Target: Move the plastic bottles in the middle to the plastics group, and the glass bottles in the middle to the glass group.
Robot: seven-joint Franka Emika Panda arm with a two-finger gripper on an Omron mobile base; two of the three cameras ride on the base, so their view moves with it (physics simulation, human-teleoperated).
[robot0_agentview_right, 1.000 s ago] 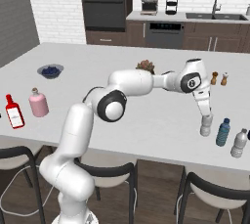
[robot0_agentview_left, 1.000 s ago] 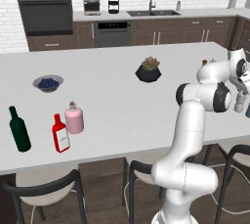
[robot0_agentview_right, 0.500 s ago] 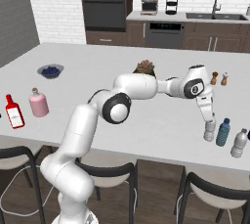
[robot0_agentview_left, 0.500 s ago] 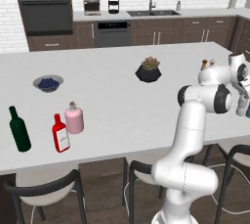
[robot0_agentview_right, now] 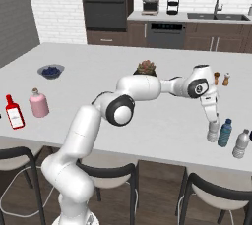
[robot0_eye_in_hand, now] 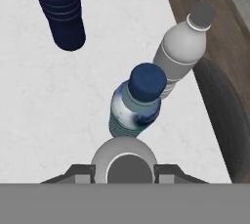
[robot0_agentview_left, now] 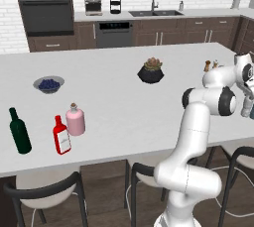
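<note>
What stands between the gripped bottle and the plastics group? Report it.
Nothing visible. The gripper holds the clear bottle right beside the group's blue bottle, with no thing between them.

At 6 o'clock in the hand view, the clear bottle [robot0_eye_in_hand: 124, 162] was cut off by the lower band; its body was hidden. The dark blue bottle [robot0_eye_in_hand: 57, 10] was cropped at 11 o'clock.

White rounded arm [robot0_agentview_right: 88, 126] links, dark grey joint rings, bulbous white base.
</note>
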